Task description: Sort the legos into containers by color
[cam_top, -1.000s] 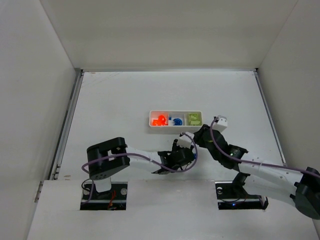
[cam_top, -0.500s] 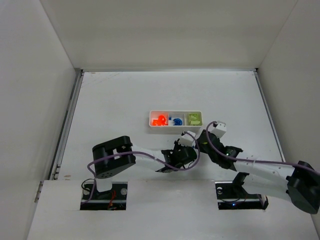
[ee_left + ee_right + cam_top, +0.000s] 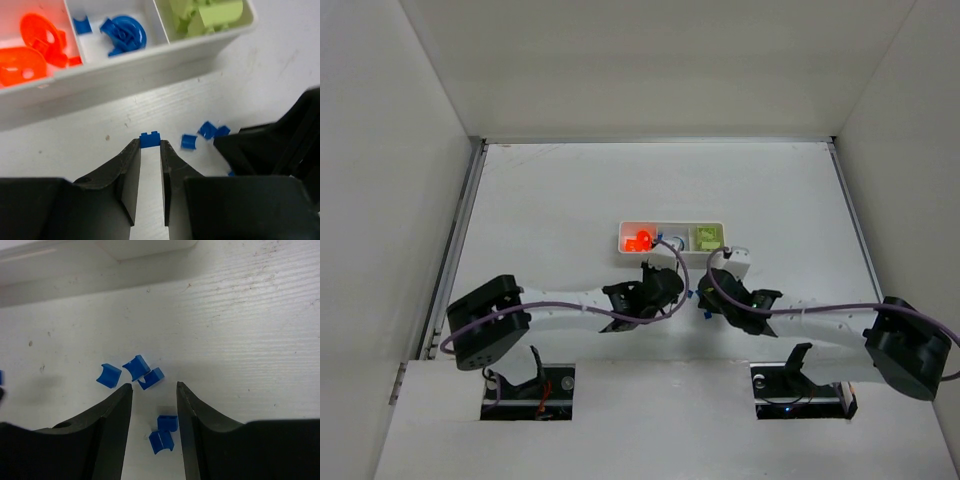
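The white tray (image 3: 712,226) lies mid-table; in the left wrist view it holds orange legos (image 3: 30,55) in its left compartment, dark-blue ones (image 3: 122,35) in the middle and lime-green ones (image 3: 210,15) on the right. My left gripper (image 3: 150,146) is just in front of the tray, its fingertips pinching a dark-blue brick (image 3: 150,139) above the table. My right gripper (image 3: 153,386) is open, straddling two dark-blue bricks (image 3: 167,422) on the table. Three more dark-blue bricks (image 3: 136,366) lie just past its tips.
The two grippers sit close together in front of the tray, the left one (image 3: 663,284) beside the right one (image 3: 705,297). The right gripper's black body (image 3: 280,145) fills the right side of the left wrist view. White walls enclose the table.
The left gripper moved forward toward the tray and now has a blue brick between its tips. The right gripper drew back and left, down over the loose blue bricks.
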Robot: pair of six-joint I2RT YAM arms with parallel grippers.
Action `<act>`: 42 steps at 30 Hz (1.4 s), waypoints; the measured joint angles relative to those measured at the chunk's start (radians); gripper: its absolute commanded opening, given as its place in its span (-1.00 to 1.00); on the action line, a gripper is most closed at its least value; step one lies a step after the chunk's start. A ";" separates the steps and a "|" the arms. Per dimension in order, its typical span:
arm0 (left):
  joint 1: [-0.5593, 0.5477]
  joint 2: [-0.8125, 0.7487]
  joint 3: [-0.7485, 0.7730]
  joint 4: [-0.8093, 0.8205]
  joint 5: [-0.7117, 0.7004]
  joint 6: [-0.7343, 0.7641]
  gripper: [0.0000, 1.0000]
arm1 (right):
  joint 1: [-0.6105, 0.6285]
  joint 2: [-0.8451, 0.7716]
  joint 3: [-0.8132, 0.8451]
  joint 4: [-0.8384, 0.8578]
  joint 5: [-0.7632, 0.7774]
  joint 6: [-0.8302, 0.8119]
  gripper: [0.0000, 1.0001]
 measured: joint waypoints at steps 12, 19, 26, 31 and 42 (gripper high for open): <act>0.237 0.035 0.144 0.003 0.159 0.002 -0.70 | -0.037 0.114 0.068 0.003 -0.034 -0.070 -0.11; 0.291 0.172 0.226 0.006 0.213 0.013 -0.39 | -0.048 0.155 0.094 0.023 -0.041 -0.103 -0.26; 0.296 0.163 0.221 -0.005 0.218 0.014 -0.15 | -0.048 0.156 0.095 0.027 -0.051 -0.106 -0.38; 0.296 0.048 0.151 0.006 0.216 0.014 -0.14 | -0.048 0.156 0.095 0.027 -0.053 -0.105 -0.50; 0.231 -0.227 -0.080 0.014 0.164 0.004 -0.16 | -0.045 0.056 0.092 0.010 -0.060 -0.089 -0.55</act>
